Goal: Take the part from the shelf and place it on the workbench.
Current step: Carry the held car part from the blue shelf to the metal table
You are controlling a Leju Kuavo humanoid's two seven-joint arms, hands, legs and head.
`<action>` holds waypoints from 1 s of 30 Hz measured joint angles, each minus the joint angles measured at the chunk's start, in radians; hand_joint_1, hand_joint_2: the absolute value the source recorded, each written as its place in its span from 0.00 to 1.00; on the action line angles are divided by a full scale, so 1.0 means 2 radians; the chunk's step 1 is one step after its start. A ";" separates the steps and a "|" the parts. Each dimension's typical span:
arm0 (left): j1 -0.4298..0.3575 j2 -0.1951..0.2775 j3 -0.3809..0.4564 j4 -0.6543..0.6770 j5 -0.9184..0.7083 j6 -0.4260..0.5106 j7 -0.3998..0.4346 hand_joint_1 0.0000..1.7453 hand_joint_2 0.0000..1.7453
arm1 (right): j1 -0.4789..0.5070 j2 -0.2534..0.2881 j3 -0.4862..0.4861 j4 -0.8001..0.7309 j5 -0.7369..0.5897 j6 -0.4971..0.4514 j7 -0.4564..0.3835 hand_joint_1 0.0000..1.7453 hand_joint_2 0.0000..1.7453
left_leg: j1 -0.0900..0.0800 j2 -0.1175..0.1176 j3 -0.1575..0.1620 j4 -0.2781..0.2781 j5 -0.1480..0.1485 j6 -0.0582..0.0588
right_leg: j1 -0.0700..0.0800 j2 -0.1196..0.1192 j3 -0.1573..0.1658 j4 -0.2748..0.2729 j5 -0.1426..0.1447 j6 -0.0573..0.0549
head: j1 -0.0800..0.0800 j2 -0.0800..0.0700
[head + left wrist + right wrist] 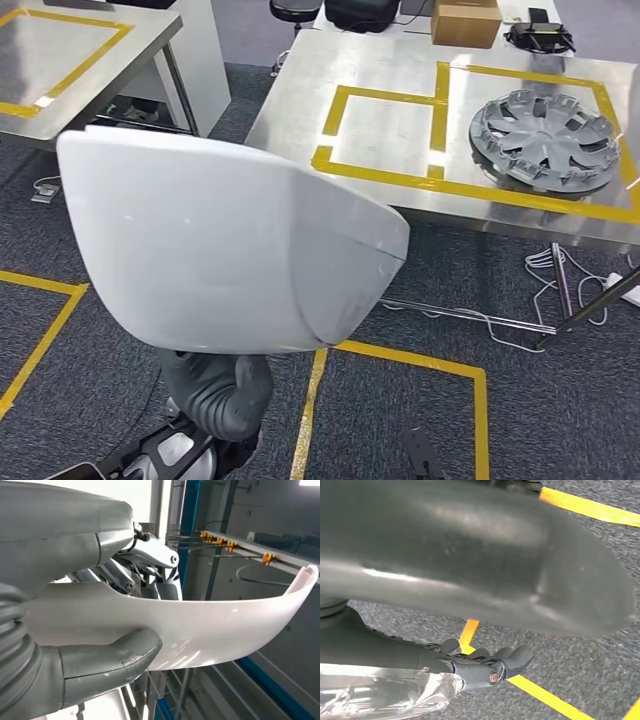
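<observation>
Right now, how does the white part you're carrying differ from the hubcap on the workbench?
The white part is glossy, smooth and closed-surfaced; the hubcap is dull grey with spokes and cut-out openings. The white part is a long curved shell, held off any surface by the left hand; the hubcap is round and lies flat on the workbench inside a yellow tape frame. In the head view the white part looks far larger, though it is nearer the camera. Both look like moulded vehicle parts.

The white part (226, 240) hides most of the left hand (215, 392) beneath it; the right hand's fingers (490, 662) look blurred, perhaps empty.
</observation>
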 joint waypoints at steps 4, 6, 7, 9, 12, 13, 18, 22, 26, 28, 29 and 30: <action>0.000 0.000 0.000 0.000 0.001 -0.001 0.000 1.00 1.00 | -0.001 0.000 0.000 0.000 0.000 0.000 0.000 0.00 0.00 | -0.003 -0.001 0.003 0.002 -0.006 -0.010 | 0.001 0.002 0.039 -0.072 0.019 -0.011 | -0.001 0.000; 0.000 0.000 0.000 0.000 0.001 -0.001 0.000 1.00 1.00 | -0.001 0.000 0.000 0.000 0.000 0.000 0.000 0.00 0.00 | -0.002 -0.001 0.004 0.002 -0.008 -0.015 | 0.001 0.003 0.038 -0.072 0.019 -0.019 | -0.002 0.000; -0.001 0.001 0.000 -0.001 0.001 -0.002 0.000 1.00 1.00 | -0.001 0.000 0.000 0.000 0.000 0.000 0.000 0.00 0.00 | -0.002 -0.001 0.001 0.009 -0.014 -0.017 | 0.001 0.002 0.039 -0.073 0.019 -0.022 | -0.003 0.000; -0.001 0.001 0.000 -0.001 0.002 -0.005 0.000 1.00 1.00 | -0.002 0.000 0.000 0.000 0.000 0.000 0.000 0.00 0.00 | -0.001 0.000 -0.020 0.052 -0.039 -0.022 | 0.000 0.002 0.040 -0.074 0.018 -0.027 | -0.006 0.000; -0.001 0.002 0.000 -0.001 0.003 -0.011 0.001 1.00 1.00 | -0.002 0.000 0.000 0.000 -0.001 0.000 0.000 0.00 0.00 | -0.001 0.000 -0.067 0.137 -0.070 -0.024 | 0.000 0.001 0.040 -0.073 0.017 -0.029 | -0.007 0.000; 0.000 0.002 0.000 -0.001 0.004 -0.014 0.002 1.00 1.00 | -0.001 0.000 0.000 0.000 -0.001 0.000 0.000 0.00 0.00 | -0.001 0.000 -0.071 0.141 -0.064 -0.024 | 0.000 0.001 0.041 -0.073 0.016 -0.029 | -0.007 0.000; 0.000 0.002 0.001 -0.001 0.004 -0.021 0.002 1.00 1.00 | -0.002 0.000 0.000 0.000 -0.001 0.000 0.000 0.00 0.00 | -0.002 0.001 -0.016 0.018 0.002 -0.016 | 0.003 0.003 0.043 -0.072 0.013 -0.022 | -0.008 0.000; 0.000 0.002 0.001 -0.001 0.002 -0.025 0.003 1.00 1.00 | -0.002 0.000 0.000 0.000 -0.002 0.000 -0.001 0.00 0.00 | -0.002 -0.001 -0.009 0.004 -0.004 -0.003 | 0.002 0.001 0.041 -0.070 0.008 -0.009 | -0.007 0.000; 0.001 0.002 0.001 0.000 0.004 -0.037 0.003 1.00 1.00 | -0.001 0.000 0.000 0.000 -0.006 0.000 -0.001 0.00 0.00 | -0.001 -0.001 0.004 0.001 -0.016 0.007 | 0.001 0.000 -0.018 0.037 -0.032 -0.002 | -0.002 0.000; 0.002 0.002 0.002 0.000 0.005 -0.040 0.003 1.00 1.00 | 0.002 0.000 0.000 0.000 -0.007 0.000 -0.001 0.00 0.00 | -0.001 -0.001 0.013 0.001 -0.023 0.008 | 0.001 0.000 -0.044 0.074 -0.031 -0.001 | -0.002 0.000; 0.002 0.002 0.002 0.000 0.005 -0.041 0.003 1.00 1.00 | 0.003 0.000 0.000 0.000 -0.007 0.000 -0.001 0.00 0.00 | -0.001 -0.001 0.020 0.001 -0.027 0.007 | 0.001 0.000 -0.043 0.062 -0.015 -0.001 | -0.002 0.000; 0.002 0.002 0.002 0.000 0.005 -0.041 0.003 1.00 1.00 | 0.003 0.000 0.000 0.000 -0.007 0.000 -0.001 0.00 0.00 | -0.001 -0.001 0.028 0.001 -0.032 0.006 | 0.001 0.000 -0.033 0.033 0.008 -0.001 | -0.002 0.000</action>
